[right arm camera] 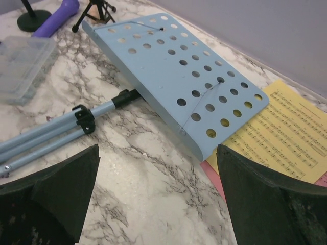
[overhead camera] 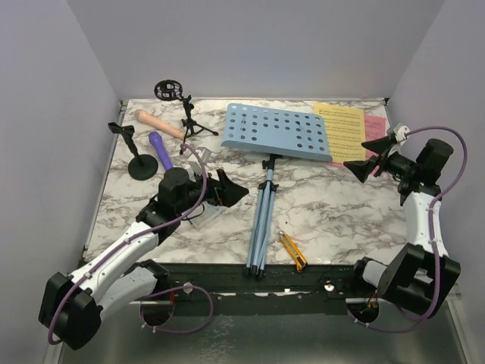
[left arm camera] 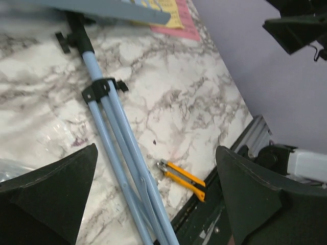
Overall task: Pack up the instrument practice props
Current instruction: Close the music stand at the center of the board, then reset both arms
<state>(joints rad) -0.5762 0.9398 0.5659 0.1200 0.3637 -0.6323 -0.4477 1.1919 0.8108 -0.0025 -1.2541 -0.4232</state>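
The light-blue music rack (overhead camera: 276, 130) lies flat, its folded tripod legs (overhead camera: 260, 224) running toward the near edge. Yellow (overhead camera: 341, 129) and pink (overhead camera: 373, 125) pages lie at its right. Back left are a beige microphone (overhead camera: 159, 123), a purple microphone (overhead camera: 161, 150), a round-base mic mount (overhead camera: 140, 163) and a small tripod mount (overhead camera: 186, 114). My left gripper (overhead camera: 220, 186) hovers open left of the legs (left arm camera: 120, 158), holding nothing. My right gripper (overhead camera: 369, 157) is open and empty above bare marble beside the rack (right arm camera: 179, 76) and the yellow page (right arm camera: 278, 138).
A clear plastic box (right arm camera: 23, 66) sits under my left gripper, its edge showing in the left wrist view (left arm camera: 10, 166). A yellow-and-black utility knife (overhead camera: 292, 250) lies by the near table edge, right of the legs. Walls close in the back and both sides.
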